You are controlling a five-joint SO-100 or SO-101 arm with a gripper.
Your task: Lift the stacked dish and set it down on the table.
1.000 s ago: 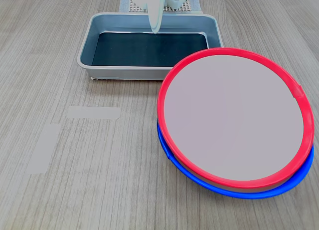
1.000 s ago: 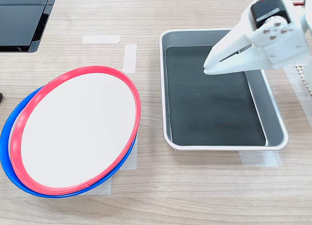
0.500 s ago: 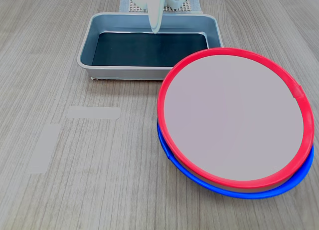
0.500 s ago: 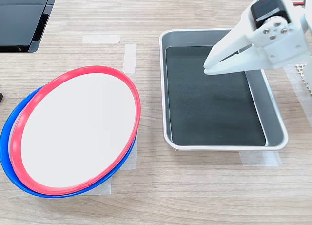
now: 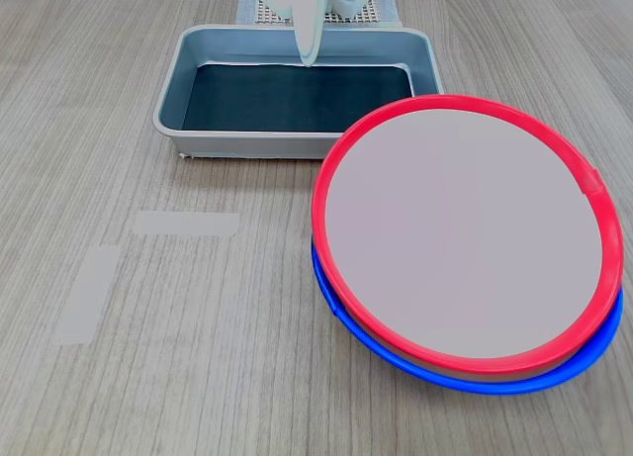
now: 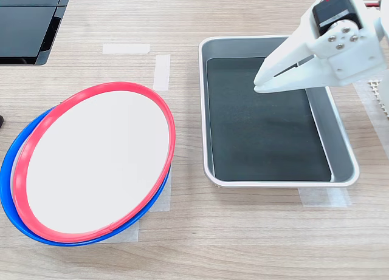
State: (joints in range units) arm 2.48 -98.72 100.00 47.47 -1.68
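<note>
The red-rimmed dish [image 5: 465, 233] [image 6: 97, 161] with a pale flat centre lies tilted on top of a blue-rimmed plate [image 5: 514, 379] [image 6: 11, 164], at the first exterior view's right and the second exterior view's left. Both rest on the wood-grain table [image 5: 198, 377] [image 6: 243, 231]. My white gripper [image 5: 308, 58] [image 6: 259, 84] hangs shut and empty above the grey tray, well apart from the plates.
A grey metal tray [image 5: 168, 105] [image 6: 203, 116] with a dark liner stands between the arm's base and the plates. Pale tape strips [image 5: 186, 223] [image 6: 161, 71] lie on the table. A black device [image 6: 24, 25] sits at the second exterior view's top left.
</note>
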